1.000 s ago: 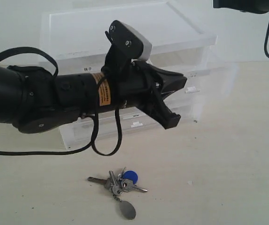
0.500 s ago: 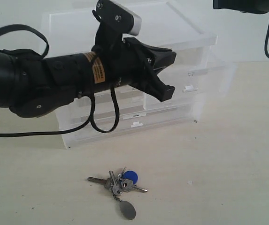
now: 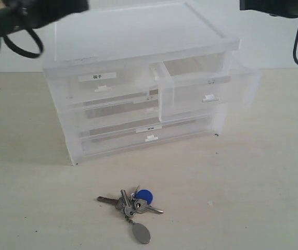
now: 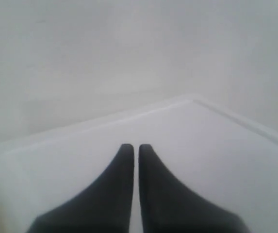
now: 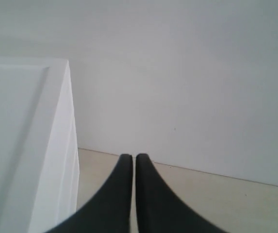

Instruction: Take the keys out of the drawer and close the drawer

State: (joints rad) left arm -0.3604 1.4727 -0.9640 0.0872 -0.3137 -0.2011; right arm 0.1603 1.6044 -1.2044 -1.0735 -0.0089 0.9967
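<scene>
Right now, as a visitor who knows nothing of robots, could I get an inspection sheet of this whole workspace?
Surface: pale table, a few tiny specks.
Job's things: keys lie on the table in front of the drawer unit, outside it; drawer, the upper right half-width one, stands pulled out.
Clutter: nothing seen.
Tools: left tool shut and empty, above the unit's lid; right tool shut and empty, beside the unit.
Cables: black cable hangs at upper right; second cable loops at upper left.
Surroundings: plain pale wall.
</scene>
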